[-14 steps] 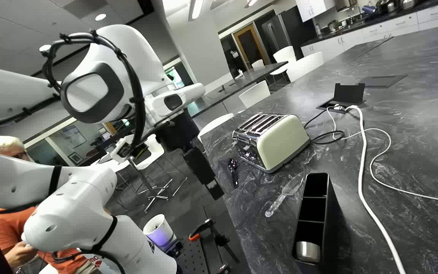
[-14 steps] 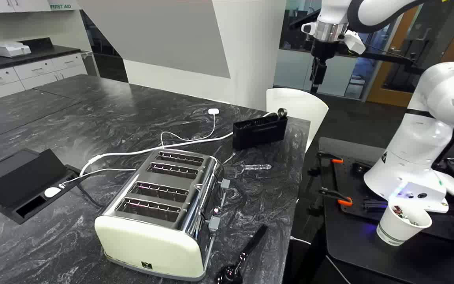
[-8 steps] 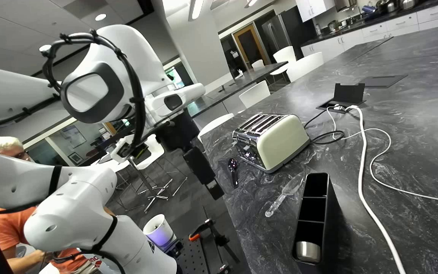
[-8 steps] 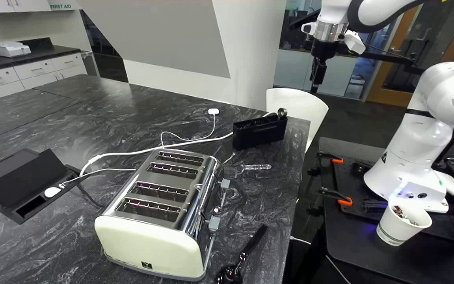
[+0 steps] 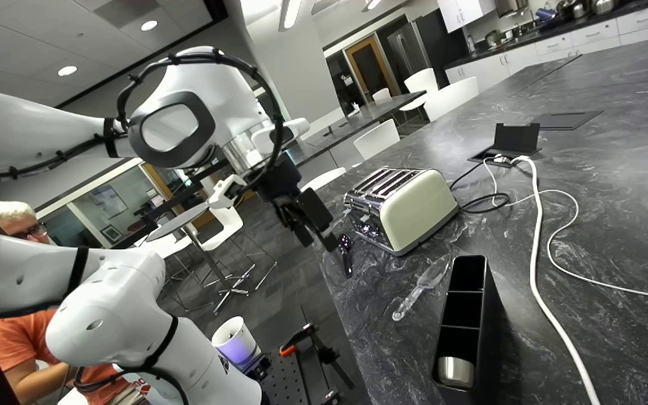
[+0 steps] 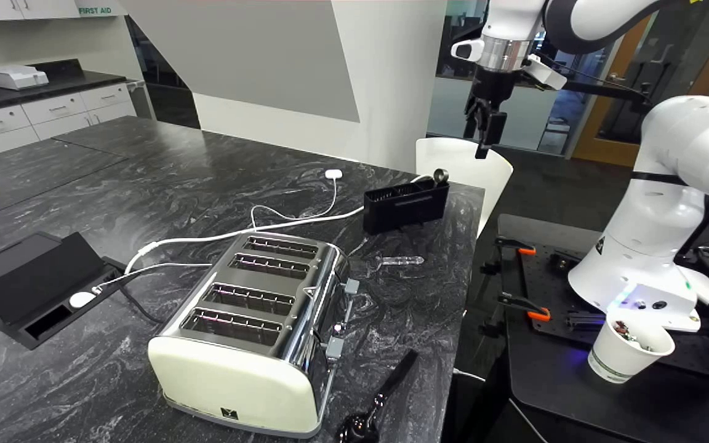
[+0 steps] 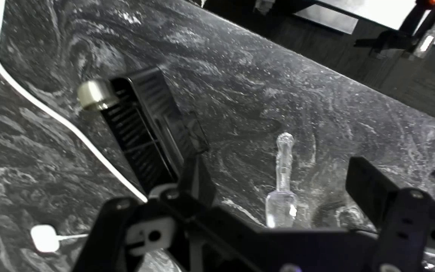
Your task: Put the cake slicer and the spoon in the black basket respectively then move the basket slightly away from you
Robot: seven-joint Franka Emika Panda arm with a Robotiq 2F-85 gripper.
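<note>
Low in your wrist view, the gripper (image 7: 278,173) covered the blade end of the clear cake slicer (image 7: 284,166) and some of the lower end of the black basket (image 7: 159,102). In an exterior view, the bottom edge cropped your black spoon (image 6: 383,395), and the basket hid the lower part of a metal piece (image 6: 440,176). In an exterior view, the left edge cut off the arm (image 5: 26,129), which hid much of a person (image 5: 12,337) from you.
</note>
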